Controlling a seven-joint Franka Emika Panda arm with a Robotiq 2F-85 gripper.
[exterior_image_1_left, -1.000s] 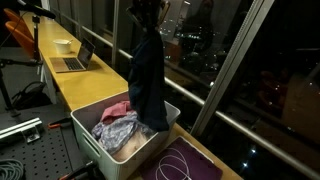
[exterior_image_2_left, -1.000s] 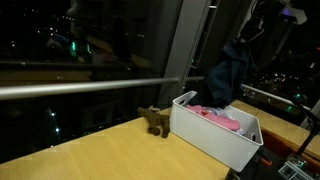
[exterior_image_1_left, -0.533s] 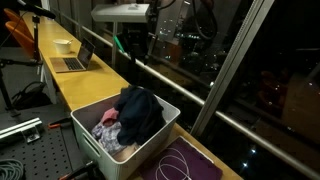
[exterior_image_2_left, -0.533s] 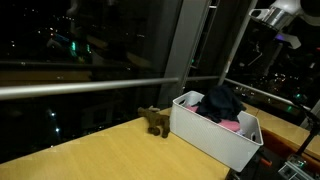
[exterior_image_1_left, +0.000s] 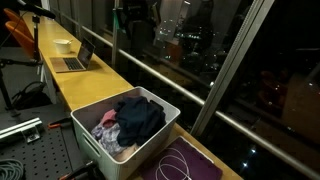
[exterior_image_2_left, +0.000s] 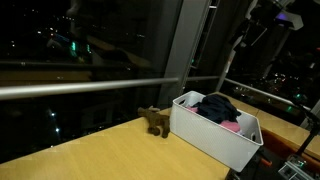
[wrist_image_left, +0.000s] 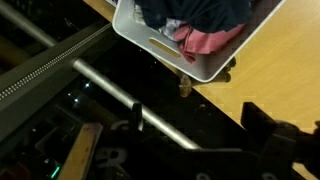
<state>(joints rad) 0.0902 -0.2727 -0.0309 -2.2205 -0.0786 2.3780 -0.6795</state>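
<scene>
1. In an exterior view my pincer (exterior_image_1_left: 130, 28) hangs high above the white bin (exterior_image_1_left: 92, 138), well apart from it. The dark blue garment (exterior_image_1_left: 138, 118) lies inside the bin, heaped over a pink cloth (exterior_image_1_left: 108, 118) and a pale patterned cloth (exterior_image_1_left: 112, 142). The bin stands on the wooden counter (exterior_image_1_left: 85, 92).
2. In an exterior view my pincer (exterior_image_2_left: 258, 30) is a dark shape near the window, and I cannot tell its jaws here. The garment (exterior_image_2_left: 218, 106) rises a little over the bin's (exterior_image_2_left: 205, 135) rim, with the pink cloth (exterior_image_2_left: 232, 126) beside it. A small brown toy animal (exterior_image_2_left: 153, 121) stands just beside the bin's wall.
3. In the wrist view my pincer (wrist_image_left: 200, 130) has its fingers wide apart with nothing between them, so it is open and empty. The bin (wrist_image_left: 160, 48) is far from them and holds the garment (wrist_image_left: 200, 12) and the pink cloth (wrist_image_left: 210, 40).
</scene>
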